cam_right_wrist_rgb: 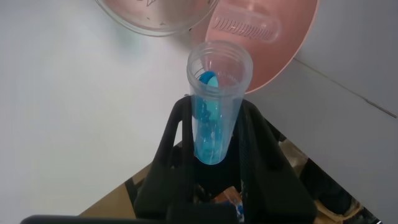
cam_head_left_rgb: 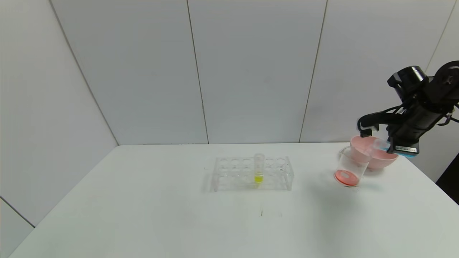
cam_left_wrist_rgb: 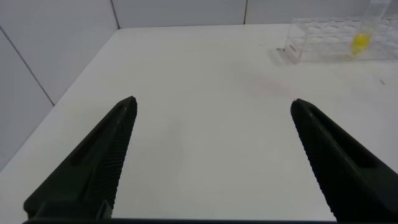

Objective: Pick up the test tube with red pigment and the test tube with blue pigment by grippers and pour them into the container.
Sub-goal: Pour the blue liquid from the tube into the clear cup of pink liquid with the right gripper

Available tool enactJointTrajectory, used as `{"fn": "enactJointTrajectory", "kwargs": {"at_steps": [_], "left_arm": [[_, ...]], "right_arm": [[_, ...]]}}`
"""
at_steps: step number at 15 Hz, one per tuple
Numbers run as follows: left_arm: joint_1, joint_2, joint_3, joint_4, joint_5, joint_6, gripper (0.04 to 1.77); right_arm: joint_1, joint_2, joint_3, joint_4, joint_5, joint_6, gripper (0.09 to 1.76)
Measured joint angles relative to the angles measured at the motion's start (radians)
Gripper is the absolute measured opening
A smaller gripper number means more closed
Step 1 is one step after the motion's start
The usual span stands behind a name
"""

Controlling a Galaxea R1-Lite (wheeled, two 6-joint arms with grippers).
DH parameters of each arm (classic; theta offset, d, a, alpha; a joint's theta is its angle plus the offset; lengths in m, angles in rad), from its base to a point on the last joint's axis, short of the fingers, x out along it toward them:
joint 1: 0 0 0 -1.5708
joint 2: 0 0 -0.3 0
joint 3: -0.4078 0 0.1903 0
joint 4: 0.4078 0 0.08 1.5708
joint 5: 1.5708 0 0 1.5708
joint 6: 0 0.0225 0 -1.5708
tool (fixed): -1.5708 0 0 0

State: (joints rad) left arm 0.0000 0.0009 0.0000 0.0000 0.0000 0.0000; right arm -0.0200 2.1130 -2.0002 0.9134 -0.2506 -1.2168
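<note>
The beaker (cam_head_left_rgb: 348,171) beside the pink bowl (cam_head_left_rgb: 376,157) already holds red, while the right gripper (cam_right_wrist_rgb: 214,134), clamped on the blue tube (cam_right_wrist_rgb: 214,102), tips it beakerward, blue unpoured.

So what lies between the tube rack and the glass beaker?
Nothing: in the head view only bare white table separates the rack from the beaker.

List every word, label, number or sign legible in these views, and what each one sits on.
No text can be read anywhere.
White label on the right gripper: printed marks, too small to read.
Container: faint markings, illegible.
Test tube with blue pigment, tube rack, pink bowl: no lettering visible.
</note>
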Motion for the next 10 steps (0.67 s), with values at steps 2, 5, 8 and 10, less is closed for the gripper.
{"fn": "enactJointTrajectory", "kwargs": {"at_steps": [2, 5, 8, 10], "left_arm": [[0.000, 0.000, 0.000, 0.000, 0.000, 0.000, 1.76], [0.000, 0.000, 0.000, 0.000, 0.000, 0.000, 1.76], [0.000, 0.000, 0.000, 0.000, 0.000, 0.000, 1.76], [0.000, 0.000, 0.000, 0.000, 0.000, 0.000, 1.76]], "right_arm": [[0.014, 0.002, 0.000, 0.000, -0.035, -0.015, 0.48], [0.035, 0.003, 0.000, -0.001, -0.107, -0.033, 0.48], [0.054, 0.004, 0.000, -0.008, -0.164, -0.049, 0.48], [0.068, 0.007, 0.000, -0.022, -0.194, -0.062, 0.48]]}}
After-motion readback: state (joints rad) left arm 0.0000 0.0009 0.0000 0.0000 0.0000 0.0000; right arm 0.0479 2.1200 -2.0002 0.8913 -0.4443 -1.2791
